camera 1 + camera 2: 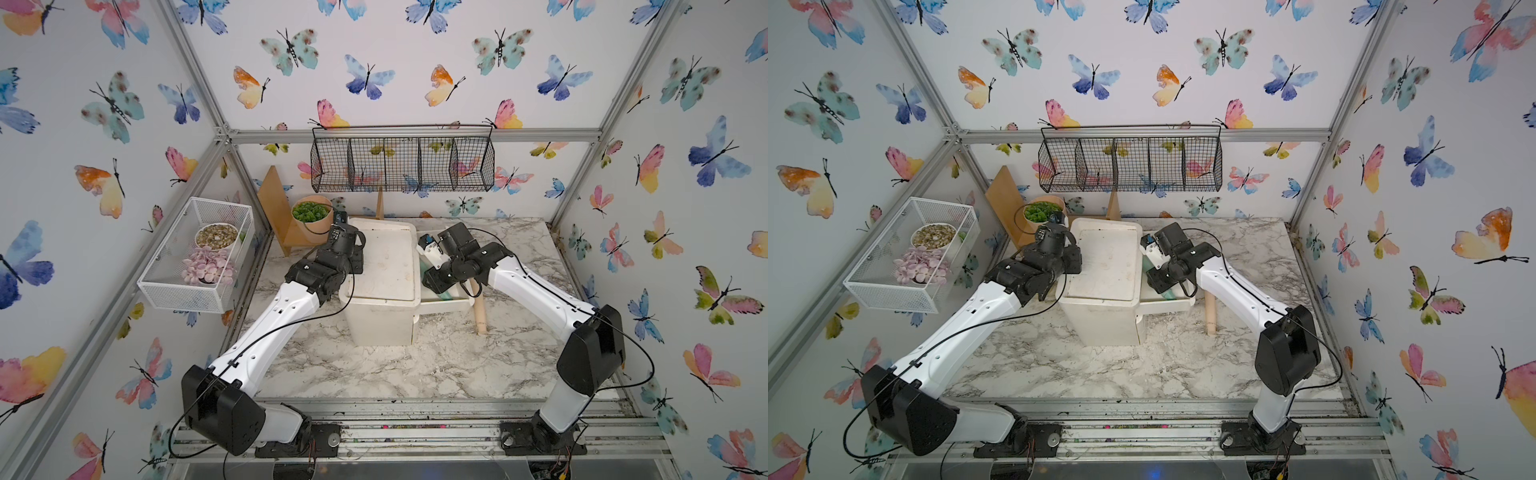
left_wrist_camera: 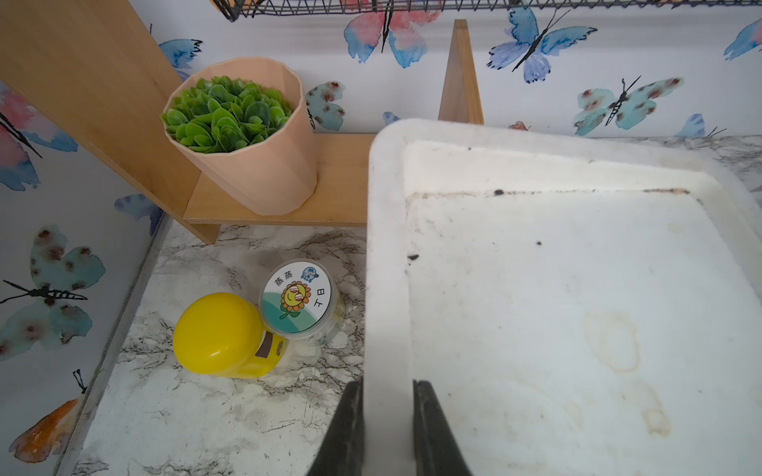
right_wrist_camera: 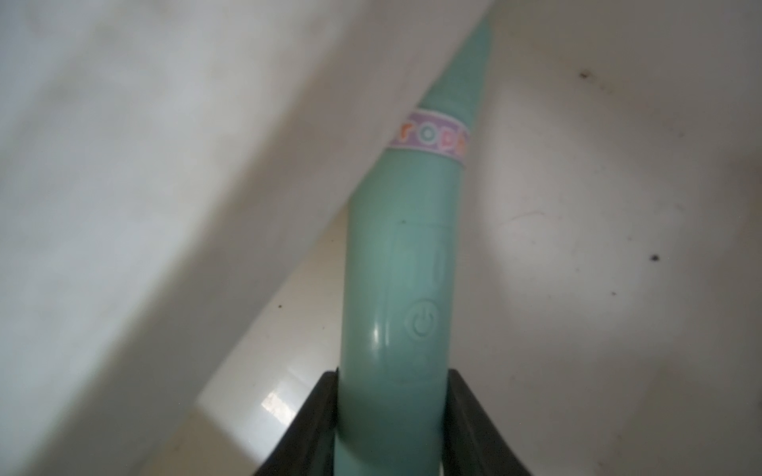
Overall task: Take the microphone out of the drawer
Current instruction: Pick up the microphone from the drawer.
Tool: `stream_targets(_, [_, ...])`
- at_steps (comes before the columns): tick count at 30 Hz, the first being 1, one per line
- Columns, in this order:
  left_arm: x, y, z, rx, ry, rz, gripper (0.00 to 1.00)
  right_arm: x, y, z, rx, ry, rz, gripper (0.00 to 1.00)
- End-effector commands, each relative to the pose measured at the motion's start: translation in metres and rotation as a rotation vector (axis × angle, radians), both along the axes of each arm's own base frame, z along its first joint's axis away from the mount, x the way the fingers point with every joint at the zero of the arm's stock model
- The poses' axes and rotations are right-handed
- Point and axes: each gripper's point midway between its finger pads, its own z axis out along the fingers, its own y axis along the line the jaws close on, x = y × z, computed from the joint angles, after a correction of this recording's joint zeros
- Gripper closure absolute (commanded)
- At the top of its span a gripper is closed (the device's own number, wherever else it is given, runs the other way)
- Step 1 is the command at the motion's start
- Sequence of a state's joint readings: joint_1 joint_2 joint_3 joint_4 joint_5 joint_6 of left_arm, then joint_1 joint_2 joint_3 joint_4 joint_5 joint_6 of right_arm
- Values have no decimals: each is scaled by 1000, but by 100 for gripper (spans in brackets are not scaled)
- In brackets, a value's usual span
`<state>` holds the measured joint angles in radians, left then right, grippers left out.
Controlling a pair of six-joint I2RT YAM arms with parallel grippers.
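A teal microphone (image 3: 396,268) with a lilac lettered band lies in the pulled-out white drawer (image 1: 444,306). Part of it is hidden under the cabinet's overhang. My right gripper (image 3: 391,375) reaches down into the drawer, and its black fingers (image 3: 325,395) press on both sides of the microphone's handle. In both top views only a teal sliver of the microphone (image 1: 448,294) (image 1: 1169,294) shows beside the right gripper (image 1: 432,282). My left gripper (image 2: 387,385) is shut on the left rim of the white drawer cabinet's top (image 2: 385,247) (image 1: 386,266).
A wooden dowel (image 1: 480,311) lies just right of the drawer. Left of the cabinet stand a yellow-capped container (image 2: 222,336) and a round jar (image 2: 299,303). A potted plant (image 1: 312,216) sits on a wooden shelf behind them. A black wire basket (image 1: 403,164) hangs on the back wall and a white mesh basket (image 1: 195,257) on the left wall.
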<state>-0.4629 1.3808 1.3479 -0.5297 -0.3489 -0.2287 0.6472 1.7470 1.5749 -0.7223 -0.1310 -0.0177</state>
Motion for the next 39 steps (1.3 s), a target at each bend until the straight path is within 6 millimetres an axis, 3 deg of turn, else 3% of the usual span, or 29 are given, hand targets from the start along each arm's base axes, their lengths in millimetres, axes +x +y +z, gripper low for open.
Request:
stream_targets(1, [-7,21,-12,109,27,34,100,3,-7,-3,-28,-11,-49,62])
stream_targets(11, [-8,23,-13,113,28,35,100,13,-20,15,-12,-57,-191,69])
stream_targets(29, [-6,20,-12,119,19,20,100,24,-25,42,41,-81,-327,75])
stream_targets(39, [0,16,-13,122,26,11,100,23,-25,73,106,-146,-321,78])
